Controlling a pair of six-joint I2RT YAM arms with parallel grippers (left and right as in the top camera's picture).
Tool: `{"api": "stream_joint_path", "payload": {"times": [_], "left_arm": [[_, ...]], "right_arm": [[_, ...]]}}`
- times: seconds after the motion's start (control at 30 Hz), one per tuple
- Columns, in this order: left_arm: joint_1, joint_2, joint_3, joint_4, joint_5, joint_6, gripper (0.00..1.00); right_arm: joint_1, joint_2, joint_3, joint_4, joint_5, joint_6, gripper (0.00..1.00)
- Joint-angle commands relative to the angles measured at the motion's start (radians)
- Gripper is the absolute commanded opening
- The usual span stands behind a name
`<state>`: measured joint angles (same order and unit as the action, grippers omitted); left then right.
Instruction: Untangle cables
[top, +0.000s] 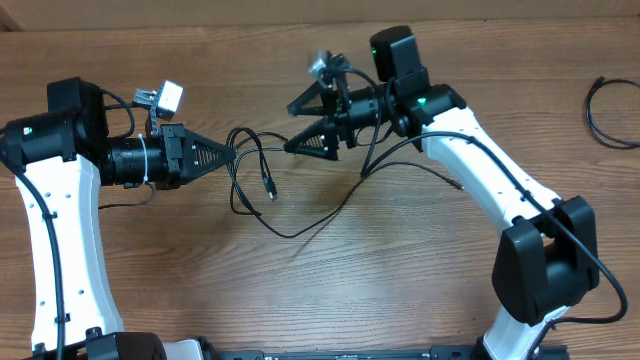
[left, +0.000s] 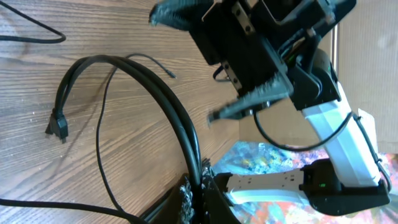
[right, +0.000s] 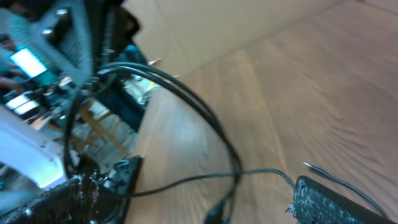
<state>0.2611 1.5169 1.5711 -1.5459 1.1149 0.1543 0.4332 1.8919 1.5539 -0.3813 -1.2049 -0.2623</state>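
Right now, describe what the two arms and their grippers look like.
Left arm and right arm: white shells, black joints, thick black wires running along them, small green lights. Left gripper and right gripper: black, ribbed, triangular, tapering to a point.

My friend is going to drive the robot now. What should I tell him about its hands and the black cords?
Left gripper: shut on a loop of the cables.
Right gripper: open, facing the left one, holding nothing.
Cables: loose strands trail from the left gripper across the table; one plug end lies free below the loop. Another cord lies apart near the far right edge.
Done: that one cord looks separated.
Left: the middle strands cross each other; pull them apart.
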Motion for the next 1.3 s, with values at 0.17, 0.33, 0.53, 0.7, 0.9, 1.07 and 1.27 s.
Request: {"api": "stream_joint_path", "payload": {"times": [0.17,0.33,0.53,0.7,0.9,1.07,1.27], "left_arm": [[-0.007,-0.001,0.001,-0.019,0.032,-0.029,0.04],[-0.012,-0.001,0.001,-0.049,0.032,-0.026,0.04],[-0.079,-0.001,0.001,-0.065,0.038,-0.011,0.04],[-0.136,-0.001,0.001,-0.064,0.038,-0.012,0.04],[-0.133,-0.001,0.001,-0.022,0.034,-0.013,0.04],[-0.098,-0.001,0.001,0.008,0.025,-0.013,0.04],[-0.069,-0.001,0.001,0.006,-0.022,-0.013,0.04]], "right_arm": [[0.084,0.006,-0.005,0.071,-0.079,-0.005,1.00],[0.117,0.006,-0.005,0.074,-0.010,-0.005,1.00],[0.150,0.006,-0.005,0.082,0.066,-0.005,1.00],[0.151,0.006,-0.005,0.081,0.068,-0.005,0.96],[0.149,0.006,-0.005,0.070,0.092,-0.004,0.96],[0.149,0.006,-0.005,0.042,0.134,-0.005,0.98],[0.149,0.006,-0.005,0.046,0.158,-0.005,0.99]]}}
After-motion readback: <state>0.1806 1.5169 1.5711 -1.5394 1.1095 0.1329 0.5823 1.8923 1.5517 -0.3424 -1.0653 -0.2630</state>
